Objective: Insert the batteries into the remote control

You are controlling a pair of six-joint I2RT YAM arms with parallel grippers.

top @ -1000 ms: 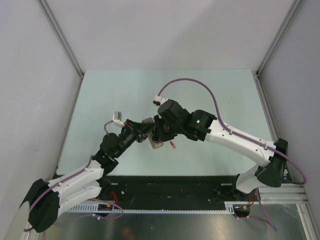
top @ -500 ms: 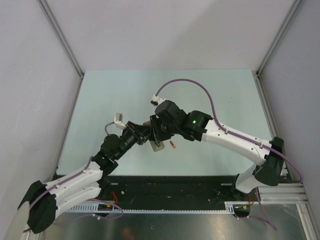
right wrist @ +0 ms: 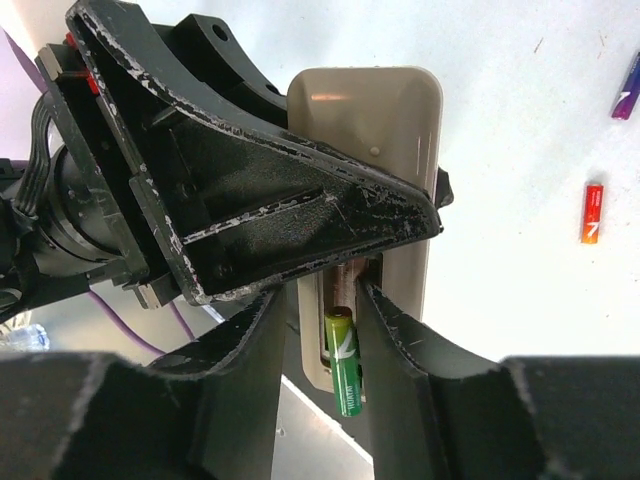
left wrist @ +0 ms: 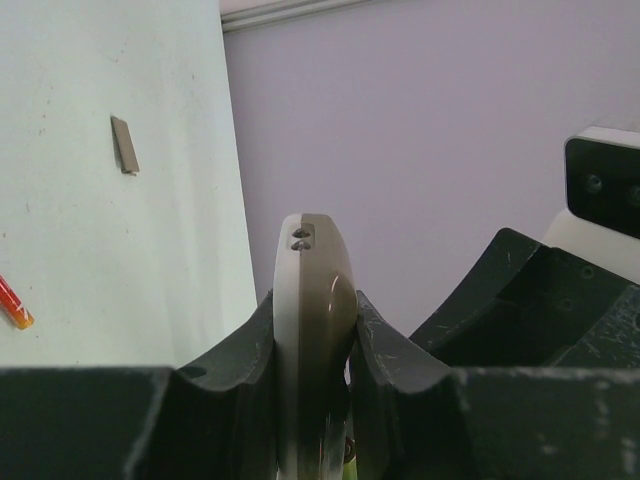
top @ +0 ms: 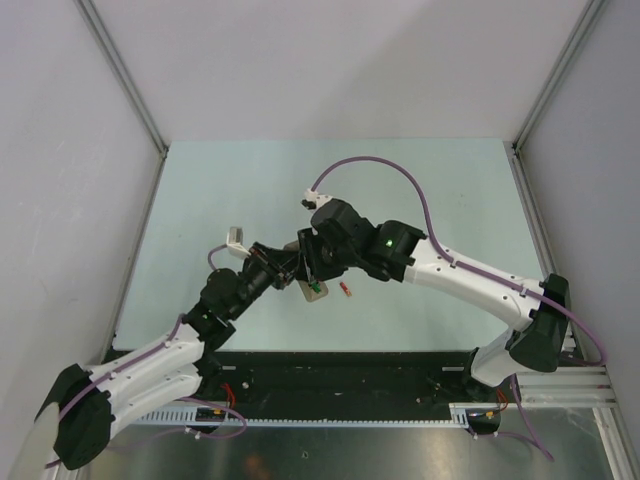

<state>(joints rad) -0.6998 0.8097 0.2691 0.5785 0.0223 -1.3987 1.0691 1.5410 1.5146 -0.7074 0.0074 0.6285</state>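
My left gripper (left wrist: pixel 313 340) is shut on the remote control (left wrist: pixel 312 300), holding it edge-on above the table. In the right wrist view the remote control's pale back (right wrist: pixel 370 110) faces up, with its battery compartment uncovered. A green battery (right wrist: pixel 343 360) lies partly in that compartment, its lower end sticking out past the remote's end. My right gripper (right wrist: pixel 325 297) straddles this battery with its jaws a little apart, and a gap shows on the battery's left side. A red battery (right wrist: pixel 592 213) and a dark blue battery (right wrist: pixel 627 92) lie on the table. From above, both grippers meet over the remote (top: pixel 316 290).
A small flat grey cover piece (left wrist: pixel 125 144) lies on the pale green table (top: pixel 430 190), farther out than the red battery (top: pixel 346 290). Grey walls enclose the table on three sides. The black rail (top: pixel 340 375) with the arm bases runs along the near edge.
My right gripper's jaws have spread apart around the green battery. Both grippers and the remote have stayed almost in place.
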